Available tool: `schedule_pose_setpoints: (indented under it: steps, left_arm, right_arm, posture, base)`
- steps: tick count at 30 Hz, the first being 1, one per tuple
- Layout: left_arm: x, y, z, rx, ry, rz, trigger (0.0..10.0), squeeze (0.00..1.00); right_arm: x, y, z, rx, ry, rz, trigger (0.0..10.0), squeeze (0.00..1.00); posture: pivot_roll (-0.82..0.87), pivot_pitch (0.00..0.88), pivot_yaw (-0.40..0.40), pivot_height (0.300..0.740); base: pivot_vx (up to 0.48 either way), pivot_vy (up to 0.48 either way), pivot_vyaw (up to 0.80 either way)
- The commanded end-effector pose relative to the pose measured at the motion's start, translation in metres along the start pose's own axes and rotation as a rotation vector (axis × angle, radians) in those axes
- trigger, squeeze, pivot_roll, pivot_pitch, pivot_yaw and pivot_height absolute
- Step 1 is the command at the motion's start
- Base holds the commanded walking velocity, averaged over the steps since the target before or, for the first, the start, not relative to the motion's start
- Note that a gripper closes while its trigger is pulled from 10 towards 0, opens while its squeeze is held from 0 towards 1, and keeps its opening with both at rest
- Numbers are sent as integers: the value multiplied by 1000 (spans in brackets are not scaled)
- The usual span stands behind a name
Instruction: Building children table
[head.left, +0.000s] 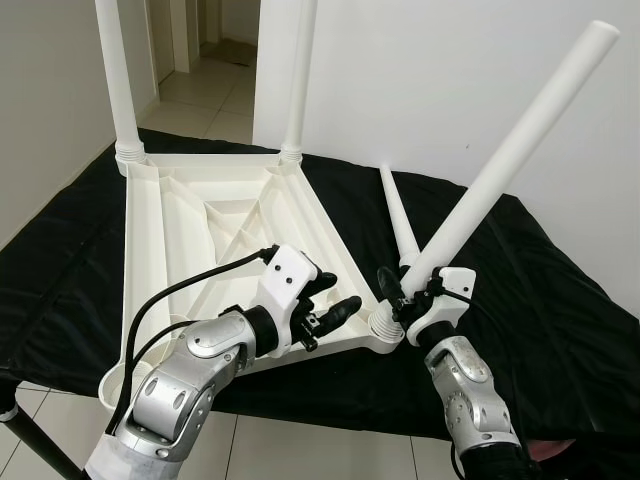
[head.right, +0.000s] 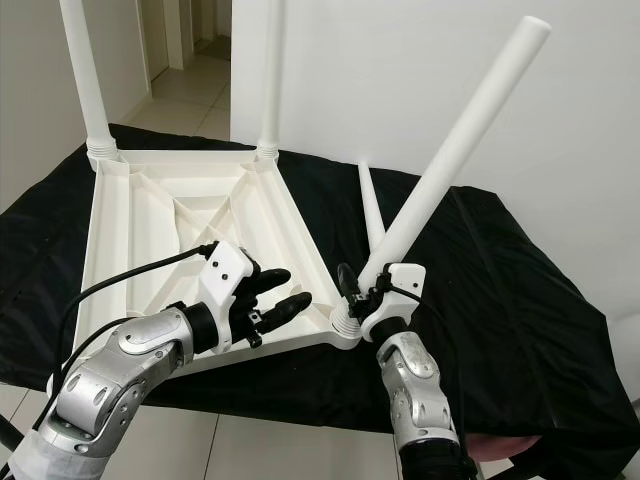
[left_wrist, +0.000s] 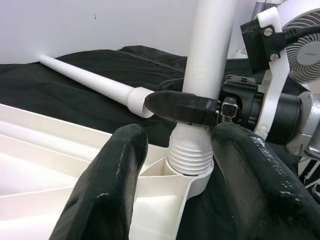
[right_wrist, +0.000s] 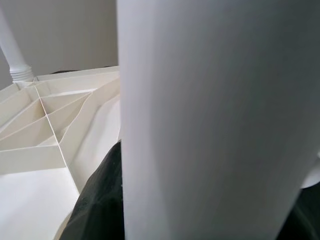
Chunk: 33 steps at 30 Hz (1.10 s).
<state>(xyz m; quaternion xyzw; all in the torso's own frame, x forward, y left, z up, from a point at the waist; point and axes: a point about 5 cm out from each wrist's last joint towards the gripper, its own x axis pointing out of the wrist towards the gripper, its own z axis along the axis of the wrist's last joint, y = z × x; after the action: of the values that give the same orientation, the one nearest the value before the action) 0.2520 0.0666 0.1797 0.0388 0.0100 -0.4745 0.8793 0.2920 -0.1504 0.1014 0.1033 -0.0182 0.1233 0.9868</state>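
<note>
Lying upside down on a black cloth (head.left: 560, 300) is the white plastic children's tabletop (head.left: 200, 230), its ribbed underside facing up. Two white round plastic legs stand upright in its far corners: the far-left leg (head.left: 115, 70) and the far-right leg (head.left: 300, 70). A third white tapered leg (head.left: 398, 215) lies loose on the cloth just right of the tabletop, its threaded end pointing near.

At the near-right corner, the right hand (head.left: 412, 290) has its black fingers closed around the low end of a fourth long white plastic leg (head.left: 510, 150), which tilts up and to the right. The threaded end of that leg sits in the white corner socket (left_wrist: 192, 172), at a slant rather than upright. In the left wrist view one black finger (left_wrist: 182, 107) of the right hand wraps across the leg just above the threads.

The left hand (head.left: 328, 300) hovers over the near edge of the tabletop, just left of that socket, fingers spread apart and gripping nothing. Its fingers (left_wrist: 107, 185) frame the socket in the left wrist view.

Beyond the cloth, a tiled floor (head.left: 210, 95) runs toward a doorway.
</note>
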Motion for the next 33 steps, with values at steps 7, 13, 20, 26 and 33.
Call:
schedule_pose_setpoints:
  steps: [7,13,20,26,33]
  left_arm:
    - [3,-2,6,12,-15,-11,10000,0]
    - [3,0,7,17,-15,-11,10000,0]
    - [2,0,8,21,-13,-15,10000,0]
    - [2,0,8,24,-12,-18,10000,0]
    - [2,1,9,29,-11,-18,10000,0]
  right_arm:
    - [-33,0,-37,-126,106,57,10000,0]
    - [-39,-1,-39,-135,89,77,10000,0]
    - [-44,-4,-46,-93,99,52,10000,0]
    - [-39,-7,-47,-95,116,31,10000,0]
    - [-31,-8,-43,-95,136,45,10000,0]
  posture:
    - [47,0,-112,740]
    - [46,0,-105,740]
    - [47,0,-97,740]
    - [47,0,-95,740]
    - [49,0,-96,740]
  base:
    - [0,0,0]
    - [0,0,0]
    - [0,0,0]
    - [0,0,0]
    - [0,0,0]
